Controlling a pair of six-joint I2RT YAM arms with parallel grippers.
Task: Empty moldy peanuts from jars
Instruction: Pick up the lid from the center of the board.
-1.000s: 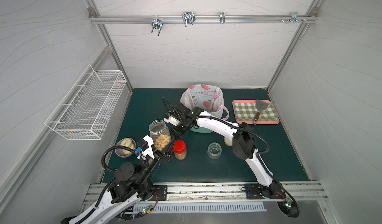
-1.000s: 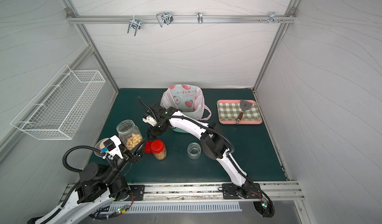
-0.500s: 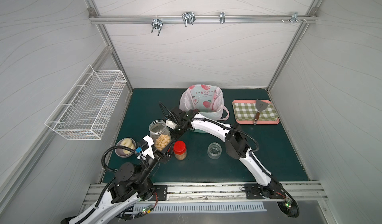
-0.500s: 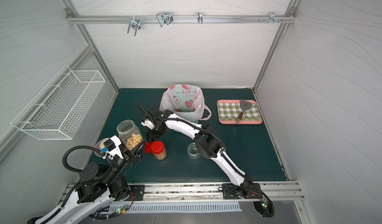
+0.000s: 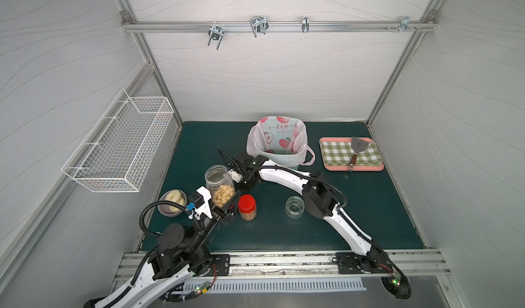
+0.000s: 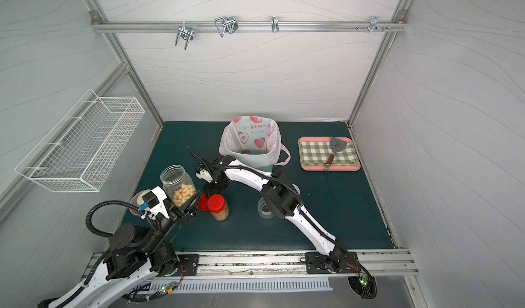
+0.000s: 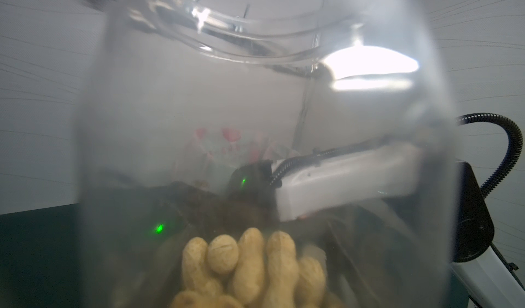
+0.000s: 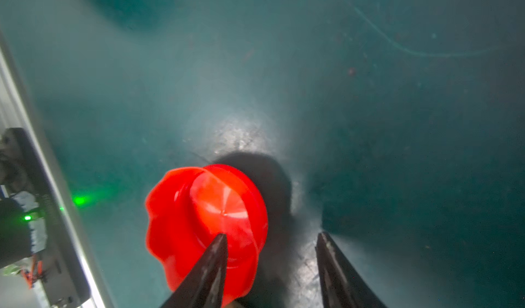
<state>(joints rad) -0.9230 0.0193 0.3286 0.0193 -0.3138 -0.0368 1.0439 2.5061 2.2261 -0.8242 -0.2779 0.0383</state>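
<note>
Inside clear open jar (image 5: 218, 178), tan peanuts (image 5: 224, 197)

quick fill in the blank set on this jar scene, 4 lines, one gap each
1. The lidless jar in the left gripper holds ___.
2. The loose lid by the right gripper is coloured ___.
3. On the pink tray lies a ___.
4. The small jar beside the right arm is ___.
Missing words: peanuts; red; spatula; empty.
</note>
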